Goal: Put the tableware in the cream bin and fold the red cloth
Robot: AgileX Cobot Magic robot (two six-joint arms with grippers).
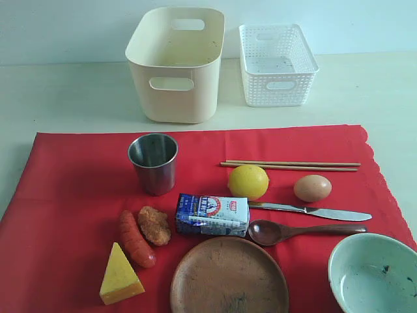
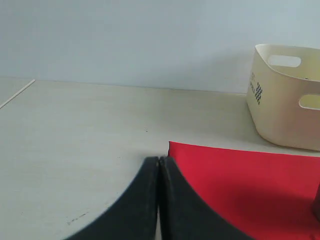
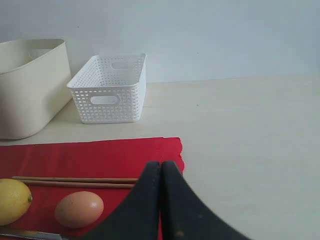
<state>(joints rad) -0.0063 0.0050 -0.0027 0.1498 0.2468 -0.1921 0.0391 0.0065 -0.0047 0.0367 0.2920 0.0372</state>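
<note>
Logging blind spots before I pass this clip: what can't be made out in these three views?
- Exterior view: the wooden plate and pale bowl are cut off by the bottom edge; neither arm shows.
- Exterior view: print on the milk carton is too small to read.
- Left wrist view: print on the cream bin is too small to read.
- Right wrist view: the table knife is mostly hidden by the frame edge and the right gripper.

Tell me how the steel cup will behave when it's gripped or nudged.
The steel cup looks rigid, so it probably won't deform. Its smooth, shiny wall may slip in a pinch. It stands upright on the red cloth, narrower at the base, so a push near the rim could tip it.
</note>
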